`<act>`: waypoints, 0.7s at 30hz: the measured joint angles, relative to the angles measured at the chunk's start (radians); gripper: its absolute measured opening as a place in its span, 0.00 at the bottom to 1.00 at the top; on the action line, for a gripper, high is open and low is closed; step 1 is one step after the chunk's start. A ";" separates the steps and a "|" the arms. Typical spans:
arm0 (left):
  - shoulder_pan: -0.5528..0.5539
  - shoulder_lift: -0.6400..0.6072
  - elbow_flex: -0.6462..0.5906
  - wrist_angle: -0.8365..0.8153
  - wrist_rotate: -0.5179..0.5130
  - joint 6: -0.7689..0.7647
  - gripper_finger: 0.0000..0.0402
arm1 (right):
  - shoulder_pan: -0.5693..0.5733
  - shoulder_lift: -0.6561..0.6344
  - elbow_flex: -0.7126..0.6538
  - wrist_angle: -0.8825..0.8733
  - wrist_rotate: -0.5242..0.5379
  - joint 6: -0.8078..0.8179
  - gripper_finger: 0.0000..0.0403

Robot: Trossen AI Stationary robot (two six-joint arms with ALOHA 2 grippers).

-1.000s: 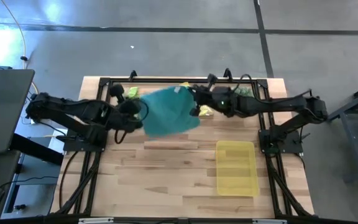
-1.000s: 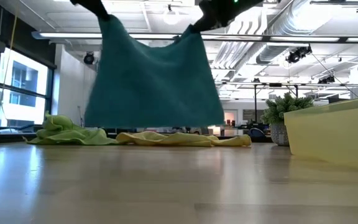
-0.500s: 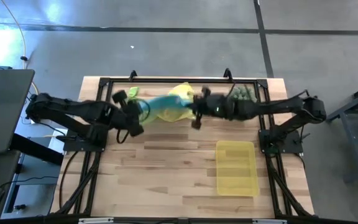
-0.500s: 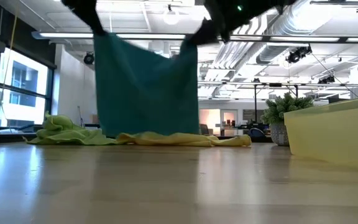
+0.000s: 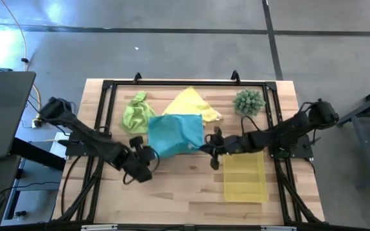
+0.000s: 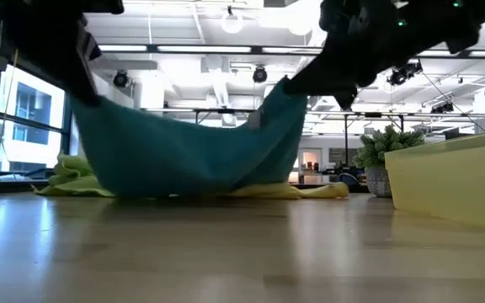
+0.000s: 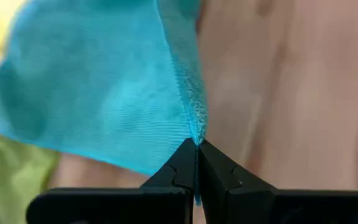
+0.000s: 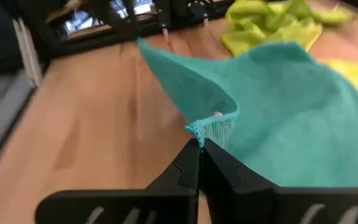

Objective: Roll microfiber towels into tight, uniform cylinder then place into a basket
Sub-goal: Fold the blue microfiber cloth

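Presently: teal towel [image 5: 174, 133] at table centre, overlapping the yellow towel [image 5: 189, 102] toward 12 o'clock. Left gripper [image 7: 197, 144] and right gripper [image 8: 199, 144] each pinch a near corner, jaws closed. Risk: the thin corner grips slip, leaving the cloth wrinkled.

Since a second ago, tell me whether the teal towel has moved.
Yes. The teal towel has come down from hanging in the air and toward the table's near edge, now draping over the yellow towel, closer to the basket.
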 joint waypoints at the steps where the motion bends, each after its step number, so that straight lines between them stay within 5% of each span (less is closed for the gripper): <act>1: -0.011 0.024 0.011 0.025 0.021 -0.010 0.00 | 0.017 0.002 -0.001 -0.006 0.002 0.032 0.00; 11: -0.106 0.139 0.152 0.076 0.085 0.013 0.00 | 0.161 0.021 0.048 0.029 -0.002 0.068 0.00; 21: -0.104 0.130 0.222 -0.038 -0.093 0.084 0.00 | 0.122 0.023 0.117 -0.103 0.111 -0.080 0.00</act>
